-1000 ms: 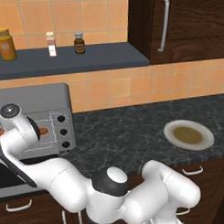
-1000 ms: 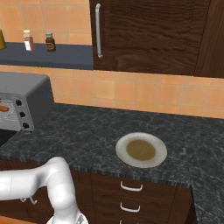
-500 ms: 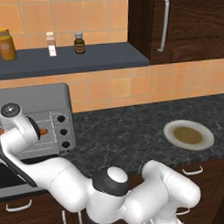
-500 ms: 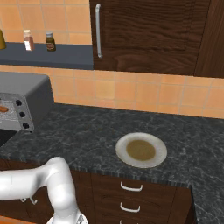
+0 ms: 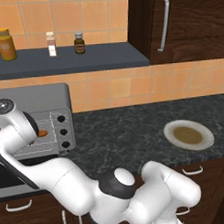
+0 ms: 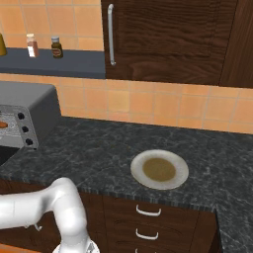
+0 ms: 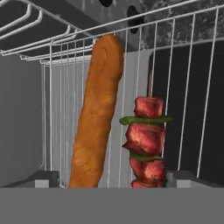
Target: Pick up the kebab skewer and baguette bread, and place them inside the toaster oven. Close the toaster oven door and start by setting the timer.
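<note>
- A home kitchen, rendered.
- Dark speckled stone counter (image 6: 99,153) over brown drawers (image 6: 148,222) with metal handles.
- Orange tiled wall (image 6: 163,106) behind counter.
- Dark wood cabinet (image 6: 163,39) above counter, long metal handle on its door.
- Grey shelf (image 5: 71,60) above counter, carrying three small jars (image 5: 51,43).
- Silver toaster oven (image 5: 41,118) at left end of counter, black knobs in a column.
- Round plate (image 6: 159,169) on counter, well right of oven.
</note>
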Motion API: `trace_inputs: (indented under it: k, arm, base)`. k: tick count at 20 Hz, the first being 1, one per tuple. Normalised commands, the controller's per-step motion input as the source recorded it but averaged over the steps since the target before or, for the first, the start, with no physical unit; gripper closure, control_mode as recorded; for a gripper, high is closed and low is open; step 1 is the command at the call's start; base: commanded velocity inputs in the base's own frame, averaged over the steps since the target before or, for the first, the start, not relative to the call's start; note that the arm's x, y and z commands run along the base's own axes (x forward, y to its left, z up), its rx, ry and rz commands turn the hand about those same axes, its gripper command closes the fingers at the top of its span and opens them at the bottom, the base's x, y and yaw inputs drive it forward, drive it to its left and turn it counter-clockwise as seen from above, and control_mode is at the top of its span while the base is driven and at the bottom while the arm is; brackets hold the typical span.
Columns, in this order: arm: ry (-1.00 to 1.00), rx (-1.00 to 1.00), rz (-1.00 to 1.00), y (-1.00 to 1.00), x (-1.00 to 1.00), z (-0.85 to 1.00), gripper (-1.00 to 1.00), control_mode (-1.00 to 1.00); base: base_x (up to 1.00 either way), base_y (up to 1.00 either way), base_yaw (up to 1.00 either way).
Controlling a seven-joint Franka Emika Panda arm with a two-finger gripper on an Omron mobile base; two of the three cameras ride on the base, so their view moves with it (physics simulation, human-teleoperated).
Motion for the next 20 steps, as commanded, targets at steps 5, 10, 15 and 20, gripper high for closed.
trace_inputs:
  k: [5, 10, 15, 20]
  arm:
    - [0.01, -0.15, 0.04, -0.22, -0.47, 0.26, -1.00, -1.00]
    - [0.11, -0.21, 0.19, -0.17, -0.56, 0.07, -1.00, -1.00]
    - [0.07, -0.18, 0.29, -0.26, -0.34, 0.00, -1.00, -1.00]
    - [0.00, -0.02, 0.55, -0.53, -0.08, -0.16, -1.00, -1.00]
  base:
    - [0.00, 0.00, 0.00]
    - [0.00, 0.00, 0.00]
    - [0.00, 0.00, 0.00]
    - [0.00, 0.00, 0.00]
